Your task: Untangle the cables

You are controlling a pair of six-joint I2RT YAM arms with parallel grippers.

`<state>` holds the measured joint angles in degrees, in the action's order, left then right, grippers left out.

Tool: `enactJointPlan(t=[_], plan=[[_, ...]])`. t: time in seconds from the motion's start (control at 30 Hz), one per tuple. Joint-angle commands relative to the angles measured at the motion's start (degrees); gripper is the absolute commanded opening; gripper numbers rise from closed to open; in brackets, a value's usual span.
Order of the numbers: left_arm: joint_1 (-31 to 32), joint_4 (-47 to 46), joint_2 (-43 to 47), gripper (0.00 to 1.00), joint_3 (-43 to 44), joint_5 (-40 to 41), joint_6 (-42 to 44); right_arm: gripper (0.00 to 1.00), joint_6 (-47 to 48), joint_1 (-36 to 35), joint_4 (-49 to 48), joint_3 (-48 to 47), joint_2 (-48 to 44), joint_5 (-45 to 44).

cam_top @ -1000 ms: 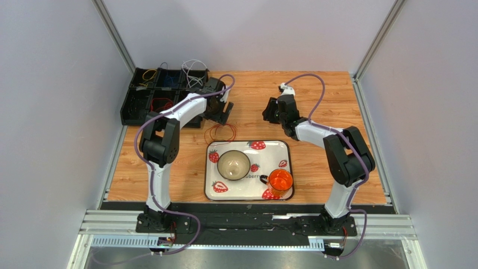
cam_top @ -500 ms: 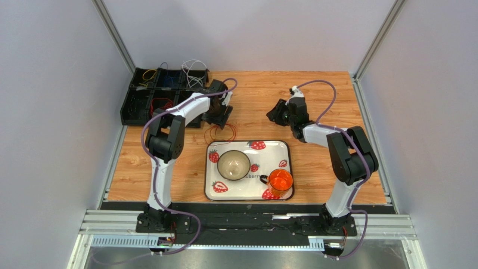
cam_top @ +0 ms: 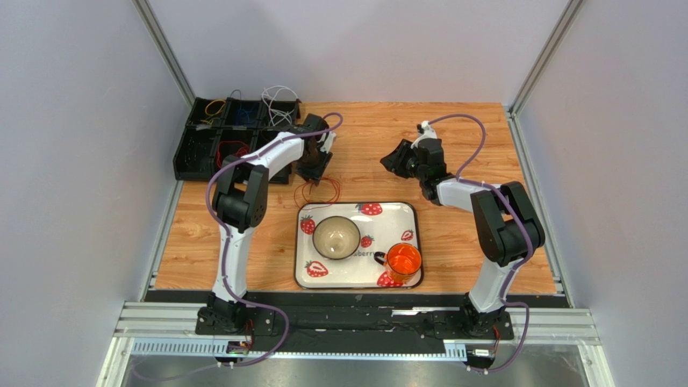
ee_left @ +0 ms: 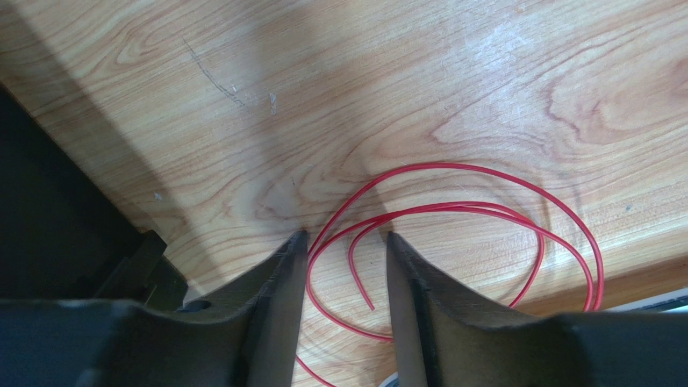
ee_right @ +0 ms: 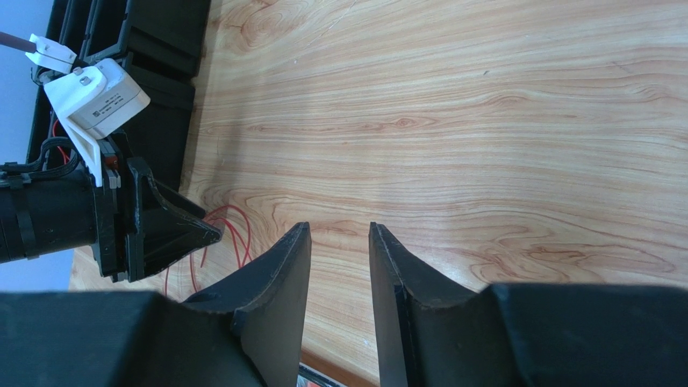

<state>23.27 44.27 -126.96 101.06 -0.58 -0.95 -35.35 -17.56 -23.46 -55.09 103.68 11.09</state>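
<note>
A thin red cable lies in loose loops on the wood just behind the tray. In the left wrist view its strands run between my fingers. My left gripper is open, low over the table, with its jaws either side of the red loops and not closed on them. My right gripper is open and empty, above bare wood to the right, facing the left gripper and the red cable. Yellow, white and another red cable sit in the black bins.
A black compartment organiser stands at the back left, touching the left arm's reach. A white strawberry tray holds a bowl and an orange cup just in front of the red cable.
The right wrist has shifted a little to the right and turned, its gripper still facing left. The left gripper has edged slightly over the red cable.
</note>
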Motion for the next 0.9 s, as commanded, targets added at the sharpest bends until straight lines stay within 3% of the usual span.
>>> enactJointPlan(t=[0.0,0.07,0.1,0.3,0.87], plan=[[0.3,1.5,-1.2,0.41,2.5,-1.4,0.8,0.36,-0.6,0.1,-3.2,0.7,-1.2,0.7],[0.4,1.9,-1.5,0.35,2.8,-1.6,0.9,0.36,-0.6,0.1,-3.2,0.7,-1.1,0.7],[0.3,2.0,-1.7,0.2,3.0,-1.4,0.9,0.36,-0.7,0.1,-3.2,0.7,-1.2,0.7],[0.3,2.4,-1.7,0.0,3.3,-1.5,0.8,0.35,-0.7,0.2,-3.3,0.7,-0.9,0.8],[0.3,2.9,6.2,0.0,5.4,-6.8,-3.2,0.34,-1.5,0.7,-4.0,0.9,-0.7,1.4]])
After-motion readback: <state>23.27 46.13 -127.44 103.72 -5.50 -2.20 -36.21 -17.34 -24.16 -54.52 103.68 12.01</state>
